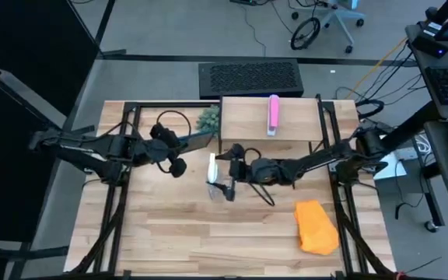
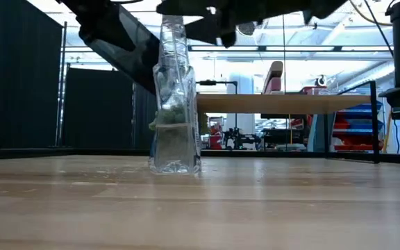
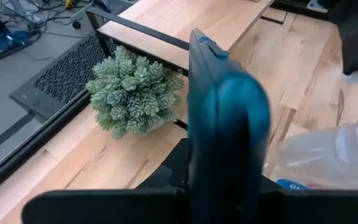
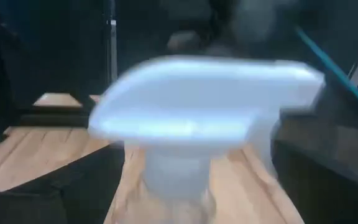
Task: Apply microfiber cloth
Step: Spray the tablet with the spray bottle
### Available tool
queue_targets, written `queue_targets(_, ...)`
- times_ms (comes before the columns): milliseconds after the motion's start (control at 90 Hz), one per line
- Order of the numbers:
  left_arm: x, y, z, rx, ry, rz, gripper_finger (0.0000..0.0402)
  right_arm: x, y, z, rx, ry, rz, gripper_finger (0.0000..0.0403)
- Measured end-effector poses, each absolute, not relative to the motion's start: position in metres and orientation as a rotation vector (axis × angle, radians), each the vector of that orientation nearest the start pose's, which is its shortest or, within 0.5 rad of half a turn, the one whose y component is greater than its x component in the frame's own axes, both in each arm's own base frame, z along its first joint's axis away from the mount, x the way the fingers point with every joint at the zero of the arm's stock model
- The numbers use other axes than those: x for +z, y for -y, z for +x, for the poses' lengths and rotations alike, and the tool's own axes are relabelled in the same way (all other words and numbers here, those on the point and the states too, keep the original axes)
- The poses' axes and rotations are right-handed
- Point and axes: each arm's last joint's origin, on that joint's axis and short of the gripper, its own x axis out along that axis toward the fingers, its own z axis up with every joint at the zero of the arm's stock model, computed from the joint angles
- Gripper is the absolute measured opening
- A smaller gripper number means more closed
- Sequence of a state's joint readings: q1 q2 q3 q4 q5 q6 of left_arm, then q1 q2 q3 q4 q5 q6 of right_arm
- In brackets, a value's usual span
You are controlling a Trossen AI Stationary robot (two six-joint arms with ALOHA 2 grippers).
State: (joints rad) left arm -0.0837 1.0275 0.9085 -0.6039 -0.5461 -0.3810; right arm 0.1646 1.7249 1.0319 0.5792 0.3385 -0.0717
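The orange microfiber cloth (image 1: 316, 225) lies crumpled on the table near its right front, with no gripper on it. My left gripper (image 1: 179, 146) is shut on a dark tablet (image 1: 199, 139) at the table's middle left, in front of a small green plant (image 3: 132, 90). A clear spray bottle (image 2: 176, 104) with a white head (image 4: 204, 106) stands upright on its base at the table's middle. My right gripper (image 1: 229, 171) is at the bottle's top, open. Its fingers stand on either side of the neck, with a gap showing in the right wrist view. My left gripper pinches the tablet between its two fingers at the tablet's near edge (image 3: 221, 186). The tablet stands on edge in the hold, its narrow side (image 3: 219, 106) toward the wrist camera, and reaches out ahead of the fingers. It looks lifted clear of the table.
A pink bar (image 1: 273, 114) lies on the raised wooden shelf (image 1: 302, 117) at the back. The plant sits by the shelf's left end. Black frame rails (image 1: 119, 194) run along both sides of the table. The near part of the table is bare wood left of the cloth.
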Motion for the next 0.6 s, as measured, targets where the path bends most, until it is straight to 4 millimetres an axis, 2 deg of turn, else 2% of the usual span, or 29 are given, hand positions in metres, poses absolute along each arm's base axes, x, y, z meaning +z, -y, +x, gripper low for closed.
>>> queue_targets(167, 0.301, 0.002, 0.206, 0.546, -0.579, -0.117, 0.0007, 0.243, -0.056, 0.381, -0.163, -0.152, -0.123, 0.0383)
queue_targets(600, 0.318, 0.006, 0.219, 0.327, -0.416, -0.121, 0.0007, 0.244, -0.059, 0.380, -0.149, -0.156, -0.130, 0.0332)
